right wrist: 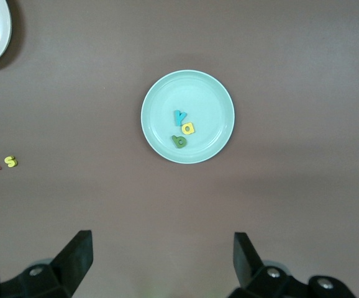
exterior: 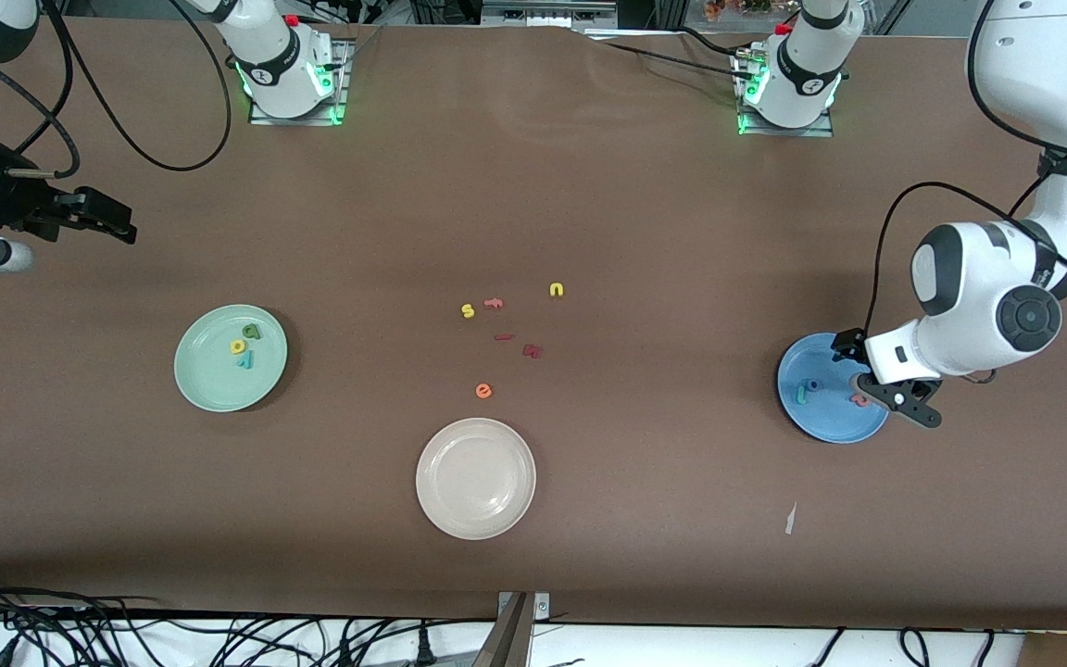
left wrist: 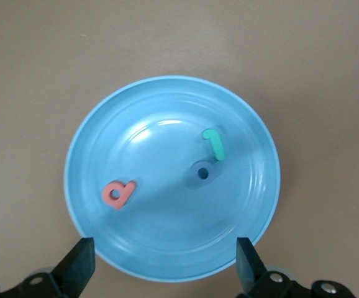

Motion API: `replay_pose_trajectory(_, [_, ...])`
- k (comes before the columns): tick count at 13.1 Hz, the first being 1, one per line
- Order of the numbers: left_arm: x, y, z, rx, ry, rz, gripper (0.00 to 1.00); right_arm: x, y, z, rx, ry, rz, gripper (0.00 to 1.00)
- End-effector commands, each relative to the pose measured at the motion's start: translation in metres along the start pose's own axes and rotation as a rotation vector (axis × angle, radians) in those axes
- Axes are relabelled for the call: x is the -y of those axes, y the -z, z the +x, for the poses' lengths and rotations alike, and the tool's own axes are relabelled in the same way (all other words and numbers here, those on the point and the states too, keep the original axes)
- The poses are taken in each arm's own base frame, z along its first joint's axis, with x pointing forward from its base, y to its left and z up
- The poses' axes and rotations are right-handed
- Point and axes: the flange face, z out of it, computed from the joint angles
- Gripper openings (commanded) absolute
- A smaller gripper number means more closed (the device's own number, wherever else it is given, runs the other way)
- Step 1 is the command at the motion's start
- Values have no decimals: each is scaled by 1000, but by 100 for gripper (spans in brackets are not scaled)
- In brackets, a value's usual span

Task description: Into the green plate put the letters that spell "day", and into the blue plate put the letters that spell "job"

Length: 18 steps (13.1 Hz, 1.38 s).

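From the high front camera, the green plate (exterior: 231,358) is sitting toward the right arm's end of the desk (exterior: 533,185), carrying the yellow "a" (exterior: 237,346), the green "d" (exterior: 251,330) and the teal "y" (exterior: 245,360); the blue plate (exterior: 832,389) is lying toward the left arm's end, with the left tool (exterior: 904,396) hanging over its rim, jaws spread and gripping nothing; the right tool (exterior: 94,217) is waiting open over bare desk near its own end; the leftover letters are lying scattered mid-desk, and the cream-white plate (exterior: 476,478), nearer the camera, is staying unused. In the left wrist view, the blue plate (left wrist: 172,180) is showing a glossy, ringed, shallow dish holding the salmon "b" (left wrist: 118,193), the blue ring "o" (left wrist: 200,172) and the teal hooked "j" (left wrist: 214,143), the last two touching; the left tool's fingers (left wrist: 80,264) are standing wide apart. In the right wrist view, the green plate (right wrist: 187,117) is looking smooth and matte, its three chunky, foam-like letters clustered together; the right tool's fingers (right wrist: 77,254) are standing apart. Both words appear to be sitting in their plates, so nothing seems to be remaining.
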Motion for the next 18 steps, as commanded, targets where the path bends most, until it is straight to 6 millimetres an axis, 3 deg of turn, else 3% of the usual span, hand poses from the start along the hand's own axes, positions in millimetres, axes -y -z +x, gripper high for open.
replay_pose_trajectory(1, [-11, 51, -46, -71, 26, 44, 100, -2, 1, -4, 5, 8, -13, 100])
replay_pose_trajectory(4, [-26, 139, -57, -150, 13, 88, 100, -1, 1, -4, 5, 9, -13, 100])
replay_pose_trajectory(9, [-58, 243, -106, -131, 216, 59, 100, -1, 1, -4, 7, 11, -15, 100])
replay_pose_trajectory(12, [-85, 300, -111, -31, 308, 47, 100, -1, 1, -4, 7, 11, -15, 100])
replay_pose_trajectory(15, [-135, 336, -102, 58, 397, 115, 100, 0, 1, -4, 7, 12, -15, 100])
replay_pose_trajectory(17, [-140, 353, -107, 74, 444, 112, 100, 0, 1, -4, 7, 12, -15, 100])
replay_pose_trajectory(18, [-132, 365, -113, 68, 461, 104, 100, -1, 1, -4, 7, 11, -15, 100])
